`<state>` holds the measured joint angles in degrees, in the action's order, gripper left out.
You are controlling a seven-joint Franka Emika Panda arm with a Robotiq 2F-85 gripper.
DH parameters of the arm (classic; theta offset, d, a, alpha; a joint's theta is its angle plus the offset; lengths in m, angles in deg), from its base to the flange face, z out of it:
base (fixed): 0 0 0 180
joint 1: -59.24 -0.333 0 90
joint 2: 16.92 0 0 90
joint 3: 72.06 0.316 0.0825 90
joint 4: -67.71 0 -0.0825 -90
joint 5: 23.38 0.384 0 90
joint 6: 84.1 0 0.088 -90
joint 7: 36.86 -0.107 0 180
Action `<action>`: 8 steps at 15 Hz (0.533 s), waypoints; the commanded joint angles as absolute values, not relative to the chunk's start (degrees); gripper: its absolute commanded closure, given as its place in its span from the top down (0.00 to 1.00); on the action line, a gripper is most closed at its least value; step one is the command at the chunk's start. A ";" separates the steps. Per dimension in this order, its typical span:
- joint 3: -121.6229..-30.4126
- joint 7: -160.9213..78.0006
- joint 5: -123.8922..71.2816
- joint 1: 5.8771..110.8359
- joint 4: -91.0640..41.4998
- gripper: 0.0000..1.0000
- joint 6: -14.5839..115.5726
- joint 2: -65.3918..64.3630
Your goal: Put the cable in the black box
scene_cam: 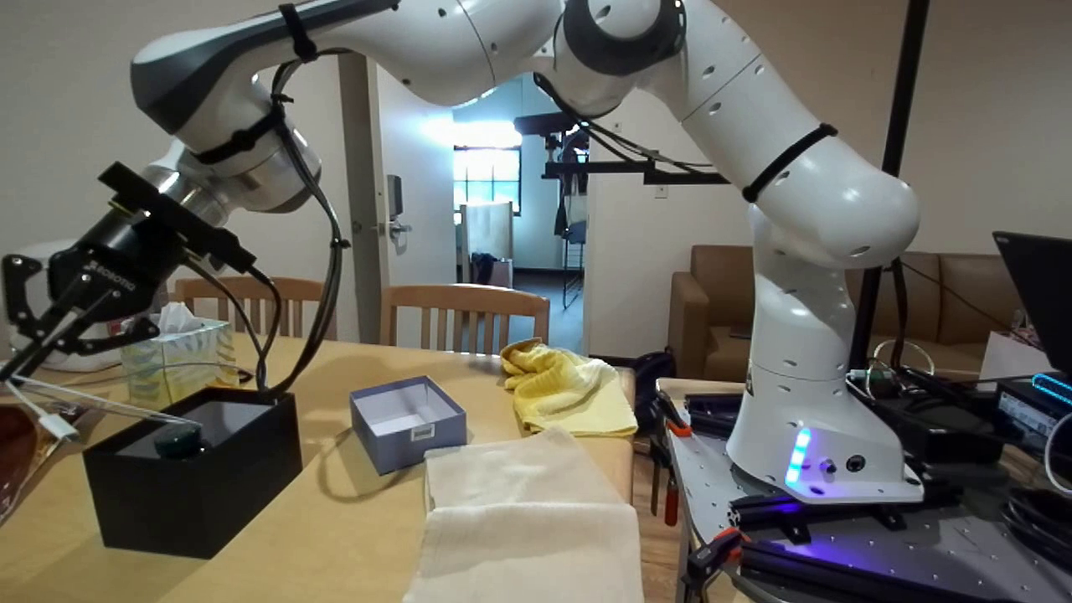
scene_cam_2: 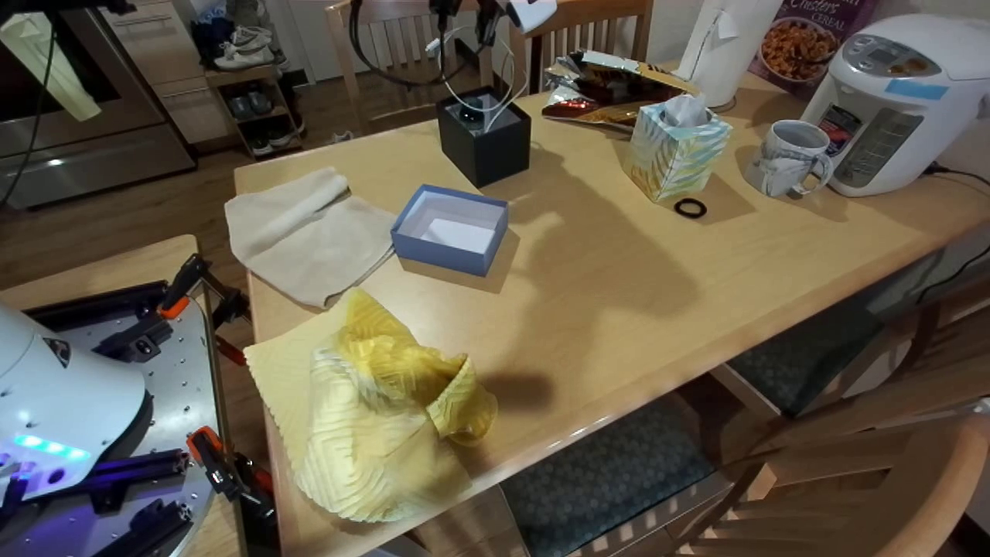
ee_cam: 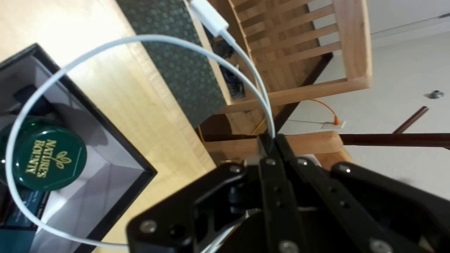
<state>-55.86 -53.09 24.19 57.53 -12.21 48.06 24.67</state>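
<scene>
Almost fully closed claw (ee_cam: 270, 142), white cable (ee_cam: 151, 38) pinched between its tips, looping over the black box (scene_cam: 155, 502)

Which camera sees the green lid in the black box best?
The wrist view: the green lid is big there, so you can read NATURE'S BOUNTY. Both exterior views show it small and dark inside the black box, with no readable letters.

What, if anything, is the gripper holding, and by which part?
The cable, pinched in the gripper by its cord where two strands converge, not by its plug.
</scene>
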 commanded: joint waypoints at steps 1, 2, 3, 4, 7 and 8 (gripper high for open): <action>-54.51 -45.99 35.33 60.11 -16.19 0.01 47.97 22.12; -55.29 -45.19 37.34 59.92 -16.50 0.01 47.59 22.04; -56.47 -45.77 38.30 59.45 -17.01 0.01 47.09 22.04; -57.81 -47.29 38.37 58.78 -17.64 0.01 46.71 22.05; -62.87 -52.70 33.76 55.77 -20.47 0.01 46.48 21.72; -64.48 -54.68 31.89 54.69 -21.34 0.01 46.51 21.65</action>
